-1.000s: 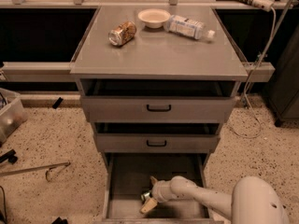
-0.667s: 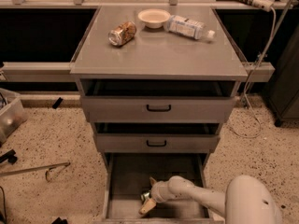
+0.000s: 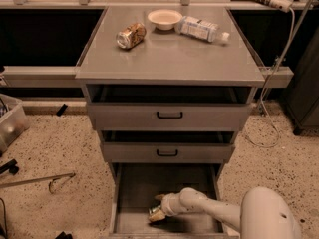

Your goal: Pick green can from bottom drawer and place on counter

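The bottom drawer (image 3: 139,188) is pulled out, its grey floor showing. My gripper (image 3: 158,207) is down inside it, near the front middle, at the end of my white arm (image 3: 214,212) reaching in from the lower right. The green can is visible at the gripper, partly covered by it. The counter (image 3: 169,56) is the flat grey cabinet top above.
On the counter lie a tan patterned can (image 3: 130,35), a pale bowl (image 3: 164,19) and a clear plastic bottle (image 3: 202,29). Both upper drawers (image 3: 169,116) are slightly open. A metal rod (image 3: 37,179) and a plastic bin (image 3: 10,123) are on the floor at left, and a cable (image 3: 269,128) at right.
The arm's large white link has shifted slightly left. The gripper stays at about the same spot in the bottom drawer.
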You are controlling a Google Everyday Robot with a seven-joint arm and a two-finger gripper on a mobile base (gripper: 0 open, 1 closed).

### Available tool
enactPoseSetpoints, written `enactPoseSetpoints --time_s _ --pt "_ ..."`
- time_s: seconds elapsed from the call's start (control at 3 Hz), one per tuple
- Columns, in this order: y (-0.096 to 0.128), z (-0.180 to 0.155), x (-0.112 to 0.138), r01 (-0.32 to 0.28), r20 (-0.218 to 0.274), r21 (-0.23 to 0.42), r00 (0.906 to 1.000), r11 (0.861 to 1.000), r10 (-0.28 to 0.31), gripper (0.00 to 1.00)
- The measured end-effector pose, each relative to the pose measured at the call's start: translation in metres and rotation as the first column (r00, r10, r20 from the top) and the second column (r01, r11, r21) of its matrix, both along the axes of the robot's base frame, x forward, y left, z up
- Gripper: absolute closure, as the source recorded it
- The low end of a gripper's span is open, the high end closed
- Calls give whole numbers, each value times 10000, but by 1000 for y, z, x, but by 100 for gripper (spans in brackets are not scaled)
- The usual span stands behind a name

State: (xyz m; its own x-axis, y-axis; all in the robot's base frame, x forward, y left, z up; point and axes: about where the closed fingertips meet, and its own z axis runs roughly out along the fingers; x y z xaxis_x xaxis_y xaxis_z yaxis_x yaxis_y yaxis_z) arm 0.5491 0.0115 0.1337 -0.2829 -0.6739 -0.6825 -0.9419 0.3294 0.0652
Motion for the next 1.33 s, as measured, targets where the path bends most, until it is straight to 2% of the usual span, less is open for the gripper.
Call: enactPoseSetpoints --time_s 0.33,0.67,1.0,1.33 --pt "0 0 0 -2 0 3 10000 10000 2 65" --pt "-1 28 -3 35 403 93 9992 10000 -38 89" --pt "-3 99 -12 73 1021 726 9947 9973 -147 100" --pt "-15 177 -30 229 1329 1696 9901 9852 -459 100"
